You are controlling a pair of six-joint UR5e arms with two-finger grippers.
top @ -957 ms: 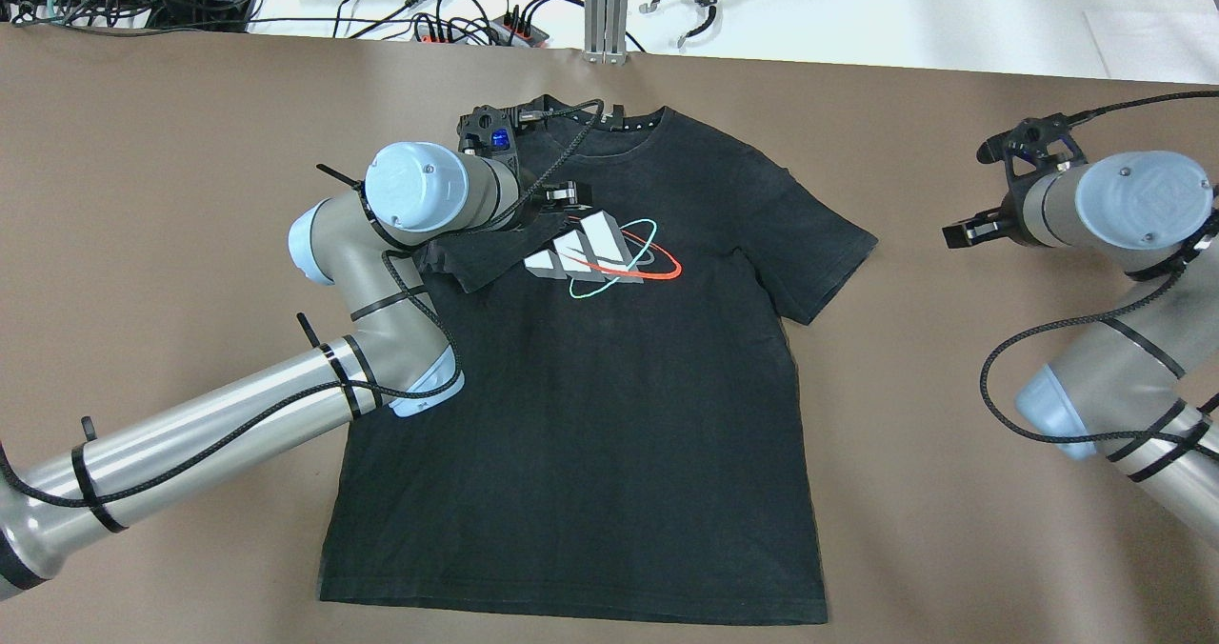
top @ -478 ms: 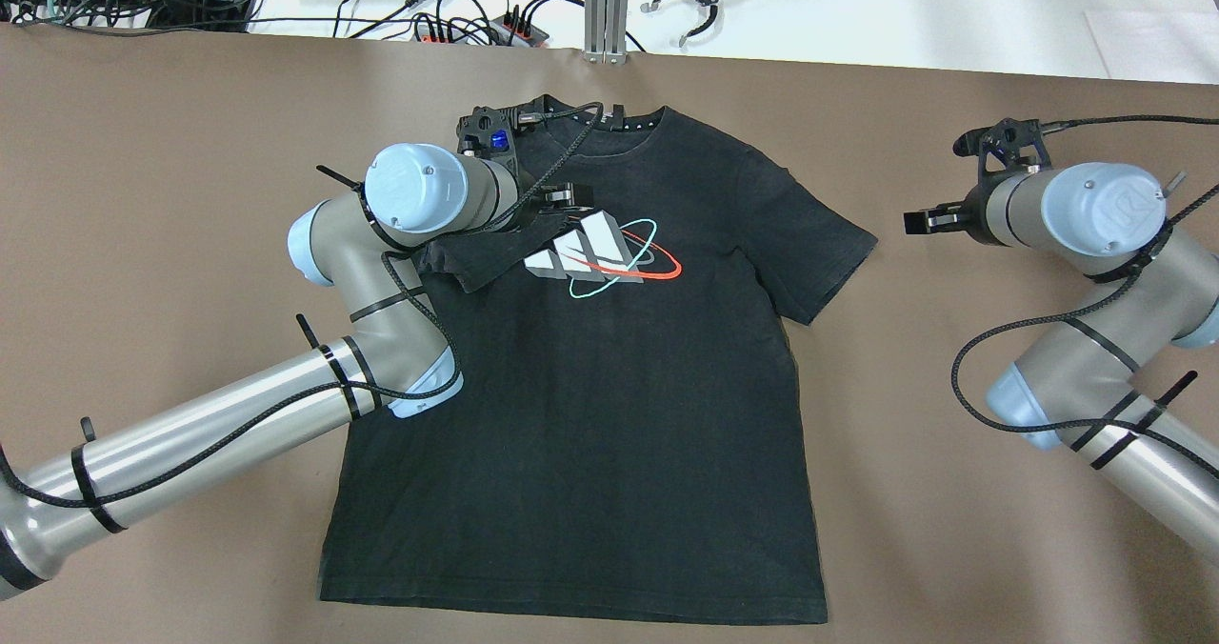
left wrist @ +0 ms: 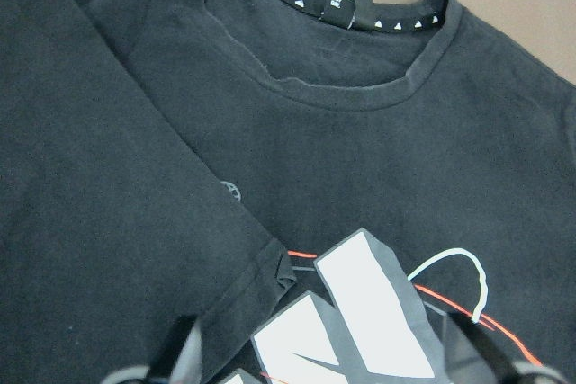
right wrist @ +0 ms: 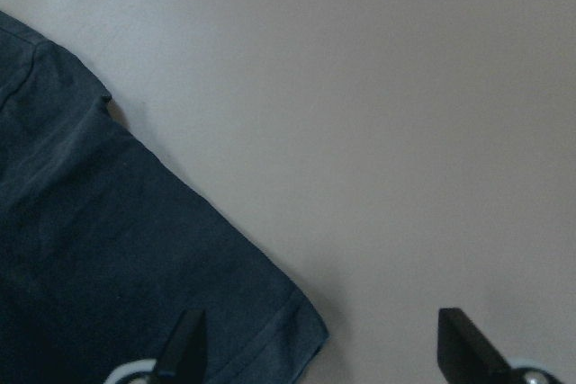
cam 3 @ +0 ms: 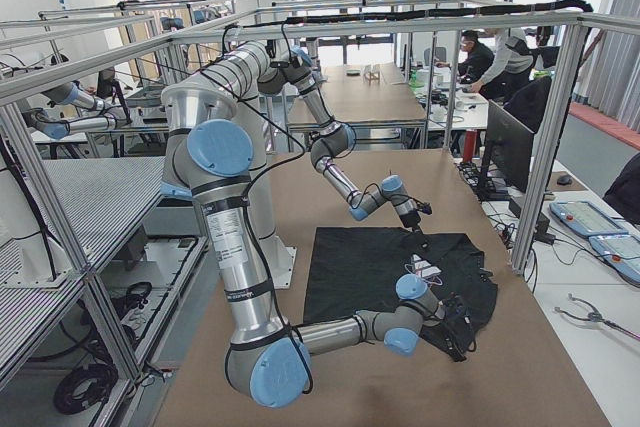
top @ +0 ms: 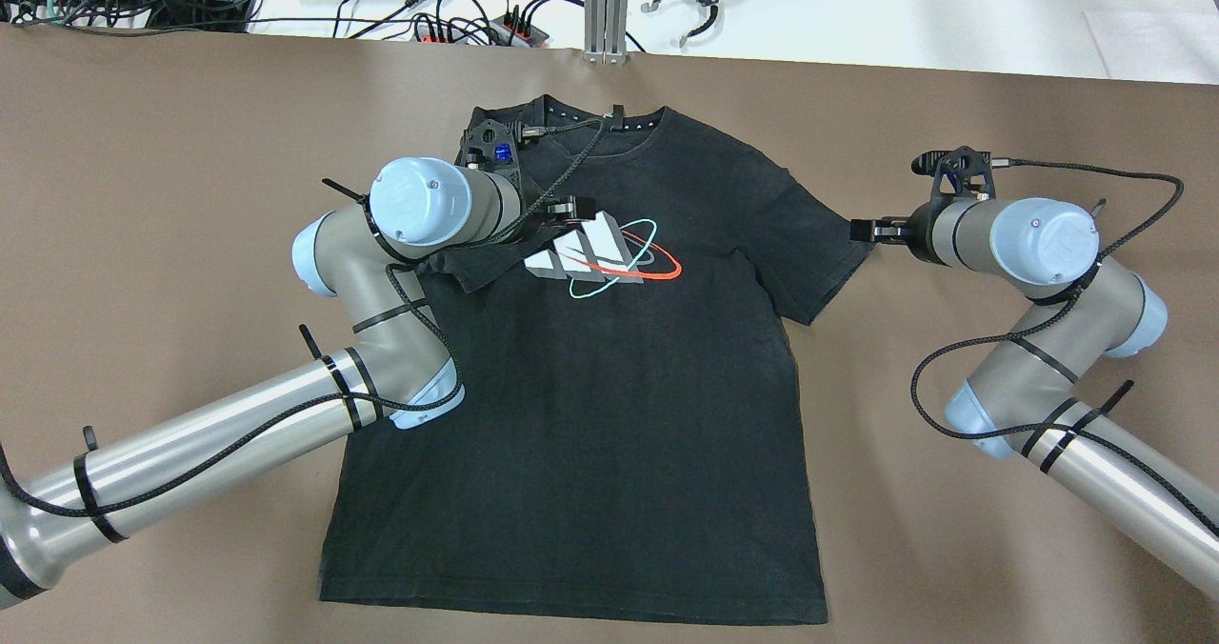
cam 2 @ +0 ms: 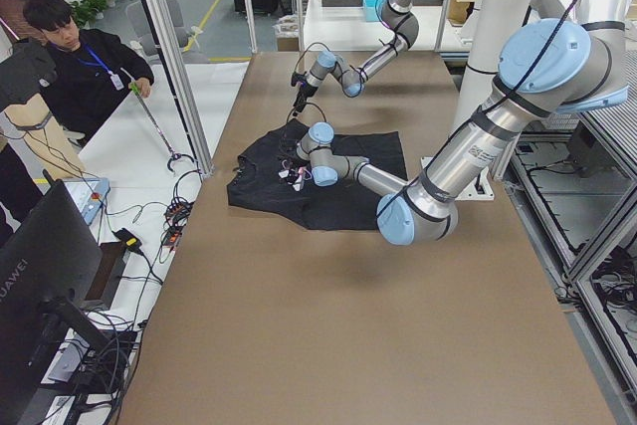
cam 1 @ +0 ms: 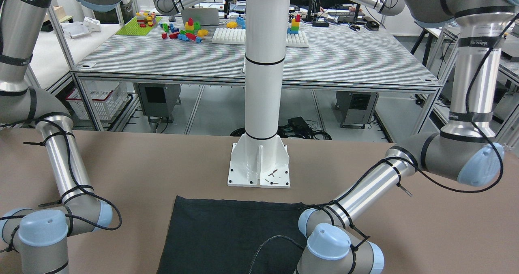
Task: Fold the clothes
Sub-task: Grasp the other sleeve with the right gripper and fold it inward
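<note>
Nearest, a black T-shirt (top: 609,415) is lying flat on the brown table (top: 143,149). Farther, the left gripper (top: 568,211) is hovering, jaws spread, over its folded-in sleeve (top: 467,268); the right gripper (top: 865,231), likewise spread, is hanging at the edge of the other sleeve (top: 824,253).

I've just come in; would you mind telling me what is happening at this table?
Two robot arms are folding a black T-shirt spread on the brown table. One sleeve lies folded over the chest, the open left pincer just above it. The right pincer, also open, sits at the hem of the other sleeve, which lies flat.
</note>
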